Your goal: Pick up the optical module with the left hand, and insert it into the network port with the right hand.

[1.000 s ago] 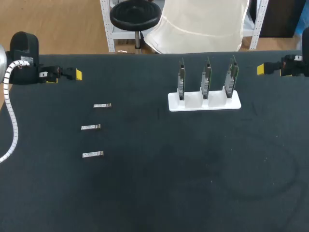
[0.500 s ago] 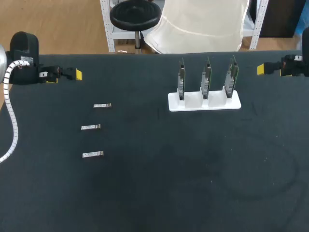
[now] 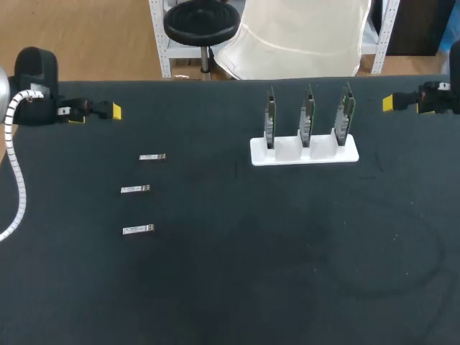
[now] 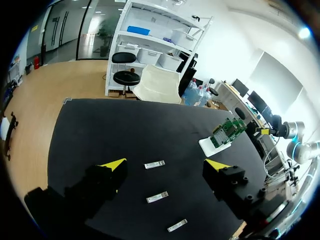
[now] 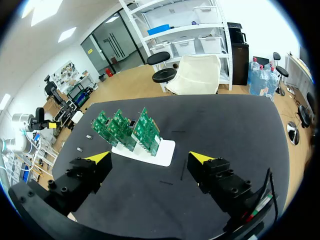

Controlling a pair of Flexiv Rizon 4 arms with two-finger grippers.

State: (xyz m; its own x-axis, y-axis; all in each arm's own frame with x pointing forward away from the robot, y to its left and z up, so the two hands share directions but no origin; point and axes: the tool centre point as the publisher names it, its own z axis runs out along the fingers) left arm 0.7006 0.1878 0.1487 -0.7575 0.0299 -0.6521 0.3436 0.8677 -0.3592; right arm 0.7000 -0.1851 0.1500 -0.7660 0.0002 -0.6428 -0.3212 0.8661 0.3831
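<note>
Head view: optical modules (image 3: 135, 189) spaced at frame left for clean pinching, network cards (image 3: 307, 115) upright in a white holder (image 3: 287, 152), left jaws and right jaws open, empty.

Three optical modules are laid out in a loose column on the left half of the bench (image 3: 215, 287): far module (image 3: 152, 157), middle module (image 3: 135, 189), near module (image 3: 138, 229), all well apart. Toward the back on the right half, a stand (image 3: 304, 153) is set, with three boards (image 3: 307, 115) held upright in it, side by side. The left end effector (image 3: 115, 111) is parked at the back left, behind the modules. The right end effector (image 3: 388, 103) is found at the back right, beyond the stand.
</note>
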